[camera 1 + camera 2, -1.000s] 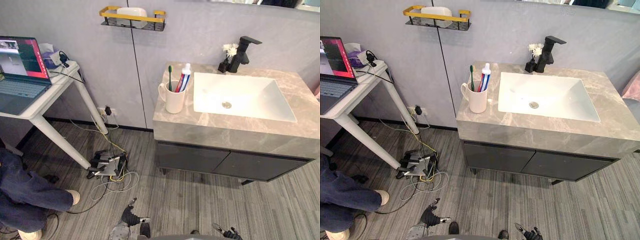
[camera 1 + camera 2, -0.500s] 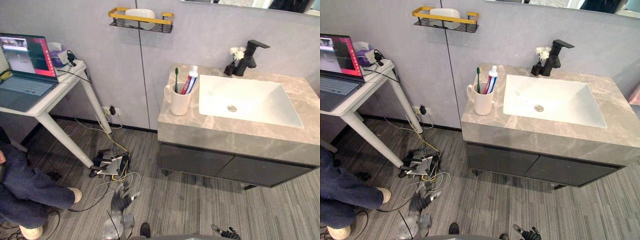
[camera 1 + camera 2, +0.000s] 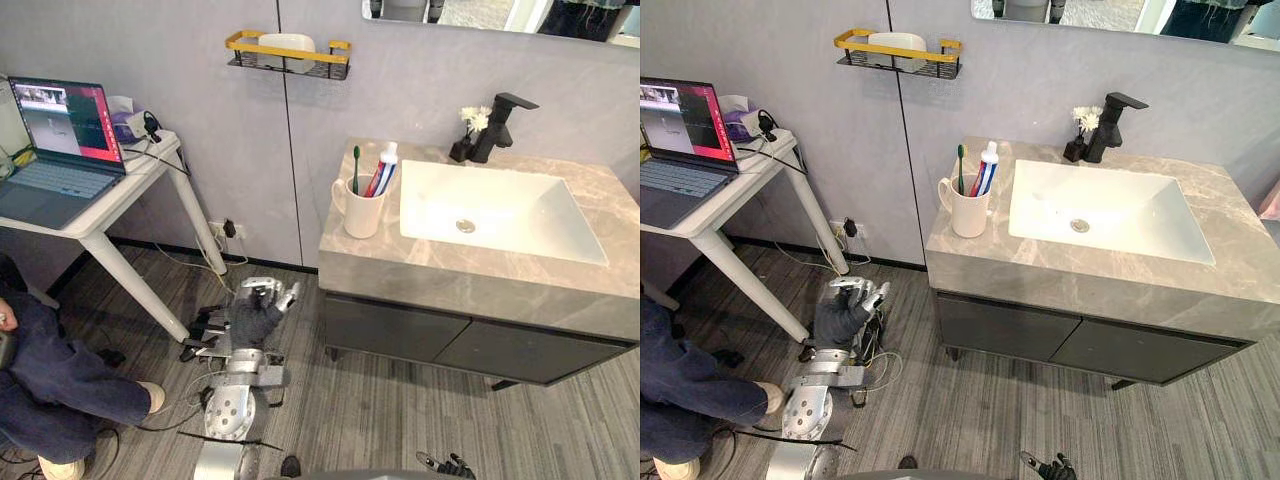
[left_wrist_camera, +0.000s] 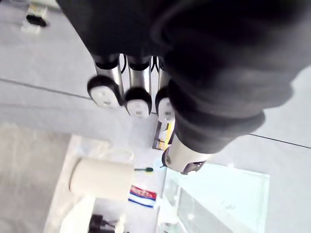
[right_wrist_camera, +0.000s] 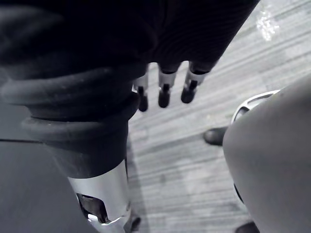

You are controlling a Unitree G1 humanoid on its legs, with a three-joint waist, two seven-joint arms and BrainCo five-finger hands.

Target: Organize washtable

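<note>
A white cup point(image 3: 360, 211) with a green toothbrush point(image 3: 355, 165) and a toothpaste tube point(image 3: 381, 168) stands on the grey marble counter point(image 3: 420, 262), left of the white basin point(image 3: 492, 207). Behind the basin stand a black tap point(image 3: 498, 122) and a small vase of white flowers point(image 3: 467, 128). My left hand point(image 3: 262, 308) is raised in front of the wall, left of the vanity and below counter height, fingers open, holding nothing. The left wrist view shows its fingertips point(image 4: 138, 100) with the cup point(image 4: 99, 178) beyond. My right hand point(image 3: 447, 465) hangs low over the floor, fingers point(image 5: 165, 94) straight.
A black wall shelf with a yellow rail point(image 3: 288, 52) holds a white dish. A white desk point(image 3: 95, 210) with an open laptop point(image 3: 58, 135) stands at the left. A seated person's legs point(image 3: 55, 385) show at lower left. A power strip point(image 3: 205, 330) lies on the floor.
My left arm has risen from near the floor to beside the vanity, and its fingers are still open. The camera has tilted up. The right hand has stayed low.
</note>
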